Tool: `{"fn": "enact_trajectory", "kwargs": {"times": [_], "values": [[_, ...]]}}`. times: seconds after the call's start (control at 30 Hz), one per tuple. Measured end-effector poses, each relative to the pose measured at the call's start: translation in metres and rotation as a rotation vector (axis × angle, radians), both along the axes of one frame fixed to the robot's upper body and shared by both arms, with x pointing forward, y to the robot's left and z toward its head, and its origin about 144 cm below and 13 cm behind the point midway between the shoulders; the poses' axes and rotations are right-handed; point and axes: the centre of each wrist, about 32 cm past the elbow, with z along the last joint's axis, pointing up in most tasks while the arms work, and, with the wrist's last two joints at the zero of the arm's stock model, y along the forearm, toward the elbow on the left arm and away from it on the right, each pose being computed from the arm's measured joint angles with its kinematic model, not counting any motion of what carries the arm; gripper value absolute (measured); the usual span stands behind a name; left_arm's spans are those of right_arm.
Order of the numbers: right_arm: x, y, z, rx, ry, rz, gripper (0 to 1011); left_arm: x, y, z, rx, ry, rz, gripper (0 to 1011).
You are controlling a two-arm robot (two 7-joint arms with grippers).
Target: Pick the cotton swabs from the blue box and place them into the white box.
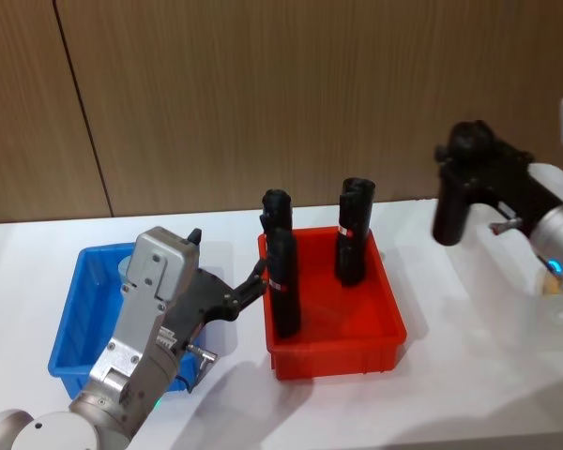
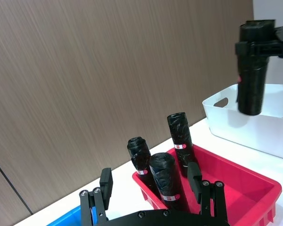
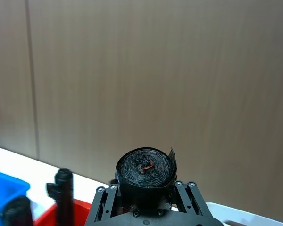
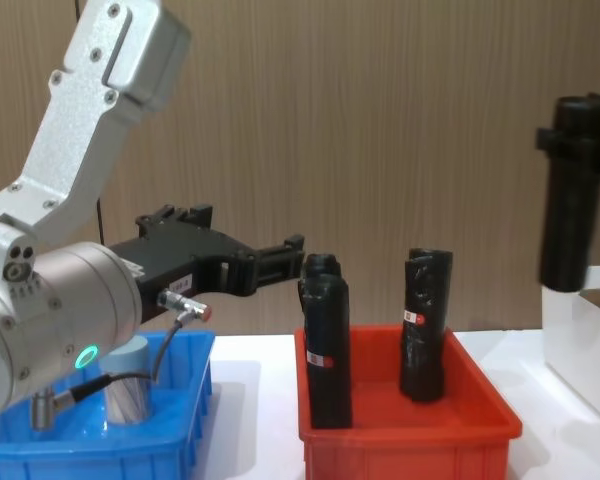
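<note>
Grey-blue lidded, one tub of cotton swabs (image 4: 128, 385) stands in the blue box (image 1: 70, 323) at the left. Above that box's right side the left gripper (image 1: 227, 272) hovers, fingers wide with nothing between them. Farther right stands a red bin (image 1: 385, 319) with black rolls (image 1: 281, 281). Far right, above the white box (image 2: 254, 127), the right gripper (image 1: 464, 164) clamps a black roll (image 1: 450, 211).

blue box (image 1: 70, 328): glossy plastic | red bin (image 1: 389, 323): glossy plastic | black rolls (image 1: 283, 281): matt film | wall (image 1: 263, 94): wood grain
</note>
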Motion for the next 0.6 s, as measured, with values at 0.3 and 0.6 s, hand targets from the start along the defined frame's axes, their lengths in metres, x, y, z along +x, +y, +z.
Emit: {"fn": "enact_trajectory", "kwargs": {"times": [0.3,0.6], "values": [[-0.014,-0.021,0.002,-0.025,0.015,-0.104,493,0.000,0.000,0.000,0.000,0.000,0.000,1004],[-0.017,-0.039,-0.001,-0.041,0.033,-0.176,493,0.000,0.000,0.000,0.000,0.000,0.000,1004]]}}
